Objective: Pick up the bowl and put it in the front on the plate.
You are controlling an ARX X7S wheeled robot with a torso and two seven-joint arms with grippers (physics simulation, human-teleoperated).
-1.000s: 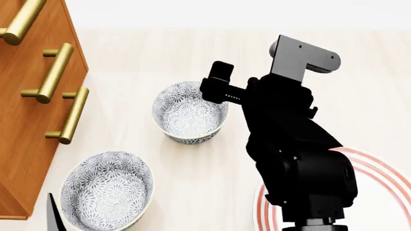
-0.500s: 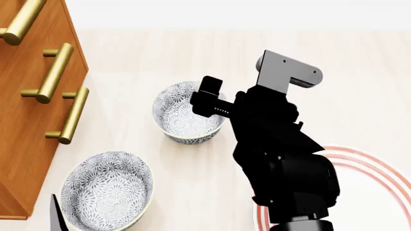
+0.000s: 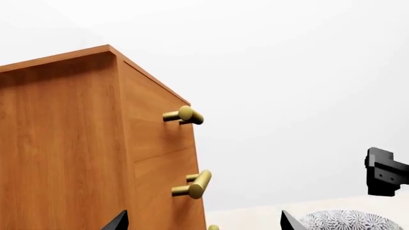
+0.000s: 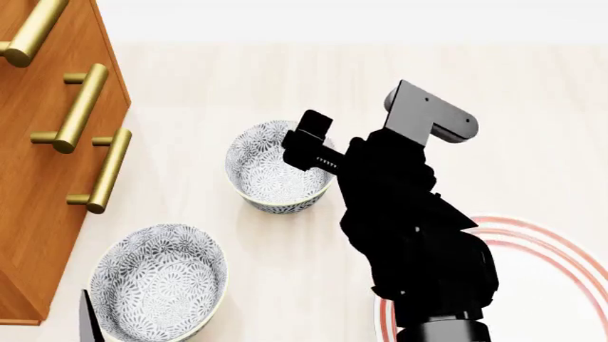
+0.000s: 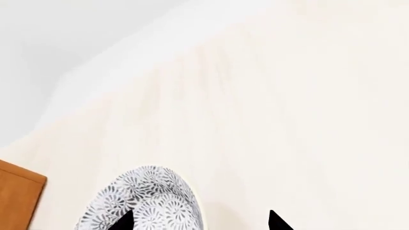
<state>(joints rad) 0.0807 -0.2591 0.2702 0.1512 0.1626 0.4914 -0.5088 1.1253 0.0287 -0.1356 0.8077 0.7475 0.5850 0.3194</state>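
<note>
Bowl point(image 4: 278, 167) sits on the worktop point(image 4: 285, 78), left of the plate point(image 4: 560, 285) and well apart. Right gripper point(image 4: 309, 139) has been shifted over its right rim; jaws appear spread, nothing gripped yet.

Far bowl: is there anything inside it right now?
The far bowl shows only its floral lining where visible. The right gripper hangs over its right rim and covers that part of the inside, so nothing can be confirmed there.
</note>
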